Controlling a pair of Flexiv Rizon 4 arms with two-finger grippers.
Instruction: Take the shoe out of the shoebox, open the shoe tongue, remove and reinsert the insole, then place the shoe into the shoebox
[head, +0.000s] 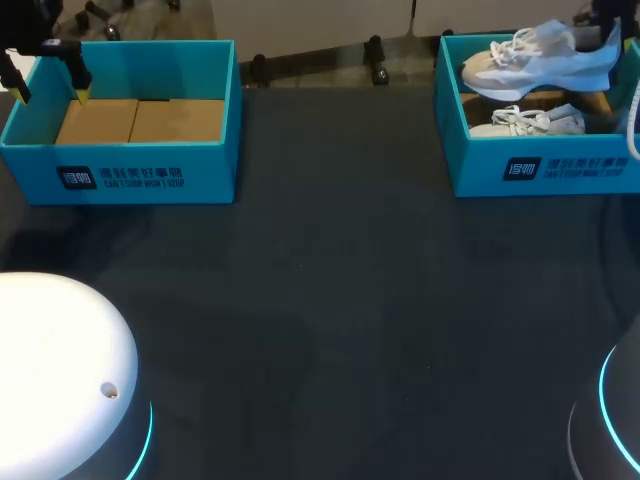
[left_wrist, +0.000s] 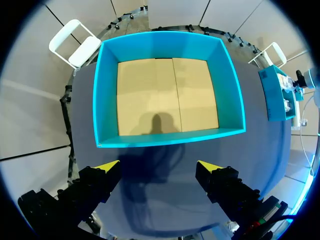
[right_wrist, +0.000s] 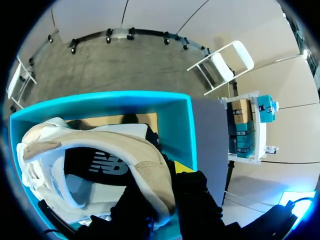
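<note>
Gripping the shoe (head: 545, 58) by its heel, the right gripper (right_wrist: 161, 184) holds it above the shoebox (head: 545, 172).

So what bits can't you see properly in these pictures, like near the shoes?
Right end effector: head view, largely cut off by the picture's edges; right wrist view, partly covered by the lifted white-and-beige mesh sneaker.
Second white laced sneaker: head view, its underside hidden behind the teal cardboard shoebox wall; right wrist view, hidden under the lifted sneaker.
</note>
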